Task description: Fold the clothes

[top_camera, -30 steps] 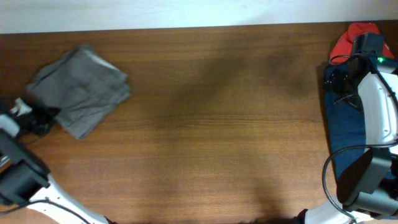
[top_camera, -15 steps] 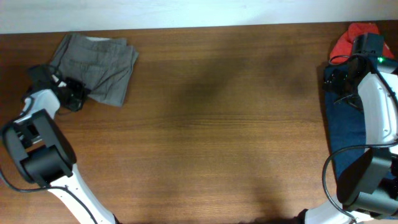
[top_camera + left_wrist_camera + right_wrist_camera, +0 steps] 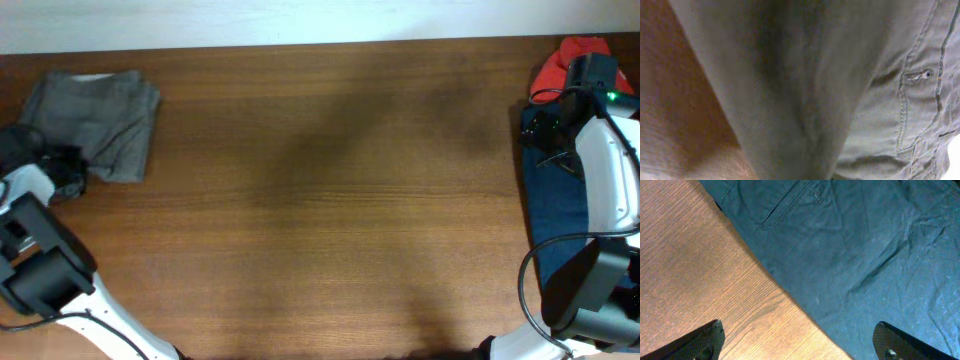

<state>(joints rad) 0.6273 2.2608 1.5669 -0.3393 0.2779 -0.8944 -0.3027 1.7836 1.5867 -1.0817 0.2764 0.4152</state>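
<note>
Grey shorts (image 3: 95, 120) lie folded in a compact stack at the far-left corner of the table (image 3: 330, 200), close to the back edge. Left gripper (image 3: 62, 168) sits at the stack's near-left corner, touching the cloth edge. Overhead it is only a dark blob. The left wrist view is filled with grey cloth very close up: a stitched pocket seam and a buttonhole (image 3: 920, 75) on the right, bare wood on the left. No fingers show there, but the jaws are shut. Left arm (image 3: 45, 270) reaches in from the near-left edge toward the stack.

Navy shorts (image 3: 550, 210) lie spread along the table's right side, front to back, partly under the right arm (image 3: 605, 190). Red garment (image 3: 553, 68) is bunched at the far-right corner, just beyond the navy shorts. Right gripper (image 3: 797, 347) hangs over the edge of the navy shorts with jaws wide and nothing held. Its 2 fingertips (image 3: 705, 340) sit at opposite bottom corners of the wrist view. That view shows wrinkled navy cloth with a slit pocket (image 3: 785, 205), its edge running diagonally across the wood.
</note>
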